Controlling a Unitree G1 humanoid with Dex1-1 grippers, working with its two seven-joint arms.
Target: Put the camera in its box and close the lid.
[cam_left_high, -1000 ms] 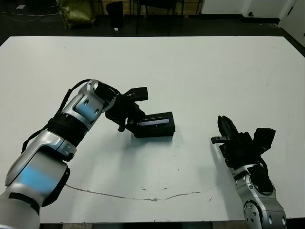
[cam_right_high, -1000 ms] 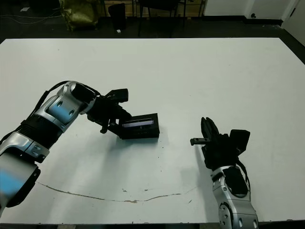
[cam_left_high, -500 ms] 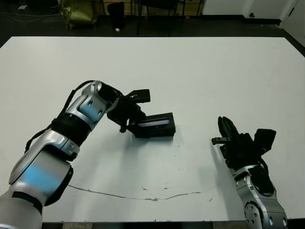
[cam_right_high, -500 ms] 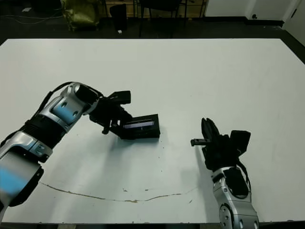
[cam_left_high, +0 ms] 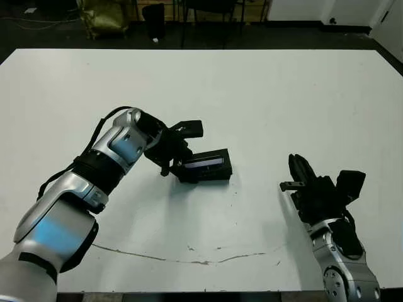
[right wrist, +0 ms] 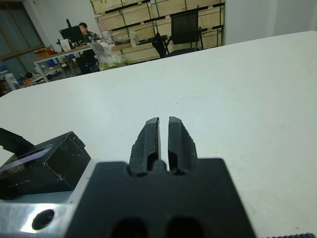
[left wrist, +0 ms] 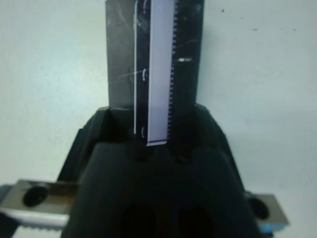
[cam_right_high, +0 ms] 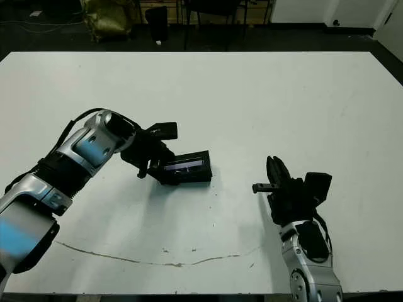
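The left tool [cam_left_high: 173, 165] grips one end of the lid [cam_left_high: 204, 162] atop the box [cam_left_high: 208, 173]; the right tool [cam_left_high: 296, 165] hovers closed and empty, apart above the surface [cam_left_high: 264, 94]

workshop-like office, stacked shelves [right wrist: 148, 10], desk [right wrist: 64, 52], chair [right wrist: 184, 27], seated person [right wrist: 83, 30]

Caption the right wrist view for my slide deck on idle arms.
Right tool shut and empty above the white table, the lidded box off to one side.
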